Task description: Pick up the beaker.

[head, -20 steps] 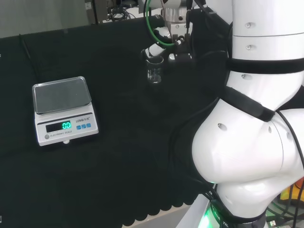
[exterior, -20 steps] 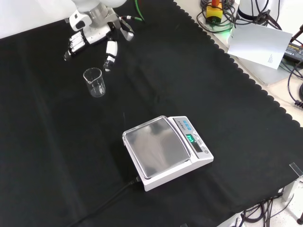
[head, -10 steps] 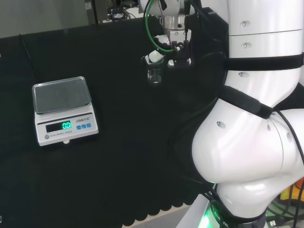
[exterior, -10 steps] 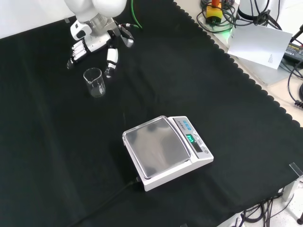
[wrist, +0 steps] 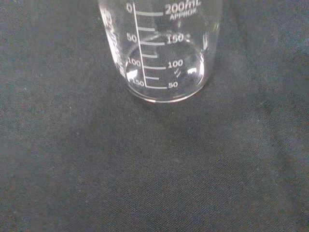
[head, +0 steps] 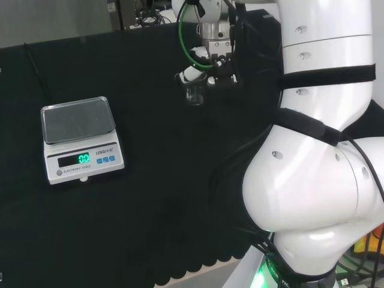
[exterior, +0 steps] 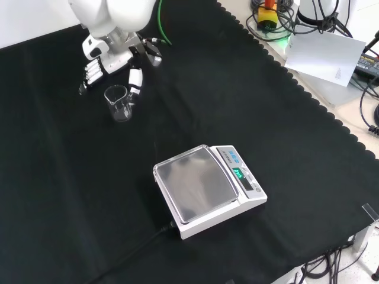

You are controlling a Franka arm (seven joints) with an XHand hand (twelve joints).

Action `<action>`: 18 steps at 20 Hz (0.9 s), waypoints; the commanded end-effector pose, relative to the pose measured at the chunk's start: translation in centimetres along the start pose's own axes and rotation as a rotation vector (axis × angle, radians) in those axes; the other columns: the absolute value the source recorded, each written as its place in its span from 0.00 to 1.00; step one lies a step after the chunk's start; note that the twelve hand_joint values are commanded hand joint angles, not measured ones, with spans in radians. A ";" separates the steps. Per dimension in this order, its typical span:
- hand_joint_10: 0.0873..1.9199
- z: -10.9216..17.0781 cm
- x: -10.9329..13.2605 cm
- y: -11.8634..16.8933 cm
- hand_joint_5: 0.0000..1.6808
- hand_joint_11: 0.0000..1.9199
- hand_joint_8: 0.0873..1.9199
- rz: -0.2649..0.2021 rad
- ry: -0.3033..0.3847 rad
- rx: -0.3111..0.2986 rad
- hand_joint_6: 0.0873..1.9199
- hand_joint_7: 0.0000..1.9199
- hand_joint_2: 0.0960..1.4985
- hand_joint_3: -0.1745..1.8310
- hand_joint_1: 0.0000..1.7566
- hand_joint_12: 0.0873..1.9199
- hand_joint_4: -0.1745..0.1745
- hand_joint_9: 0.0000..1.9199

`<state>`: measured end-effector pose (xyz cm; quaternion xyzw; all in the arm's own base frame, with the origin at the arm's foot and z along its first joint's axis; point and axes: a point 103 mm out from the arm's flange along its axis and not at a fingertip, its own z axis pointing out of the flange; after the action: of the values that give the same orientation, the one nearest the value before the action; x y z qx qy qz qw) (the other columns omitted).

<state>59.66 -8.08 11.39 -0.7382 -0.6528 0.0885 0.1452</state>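
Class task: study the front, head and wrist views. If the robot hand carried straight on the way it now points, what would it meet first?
Most likely the glass beaker: it stands upright on the black cloth between the robot hand's fingers and thumb, though depth is uncertain.

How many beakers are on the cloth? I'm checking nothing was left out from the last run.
1. The beaker stands upright at the front view's upper left, just below the robot hand, beyond the scale. Clear glass is hard to spot, so another could be missed.
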 end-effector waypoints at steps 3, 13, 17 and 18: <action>0.41 2.9 0.0 1.2 0.00 0.00 0.24 0.023 -0.025 0.061 0.00 0.00 0.44 0.19 0.23 0.70 0.55 0.05; 0.35 4.1 0.1 0.9 0.19 0.22 0.35 0.005 -0.028 -0.024 0.00 0.14 0.47 0.24 0.39 0.70 0.61 0.30; 0.33 3.7 0.4 0.6 0.31 0.64 0.58 0.001 -0.031 -0.085 0.53 0.34 0.43 0.43 0.60 0.44 0.28 0.61; 0.38 3.6 0.5 0.6 0.33 0.70 0.65 0.001 -0.029 -0.094 0.61 0.37 0.43 0.46 0.62 0.40 0.16 0.63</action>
<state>59.25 -7.80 7.19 -0.7409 -0.6494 0.1026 0.1371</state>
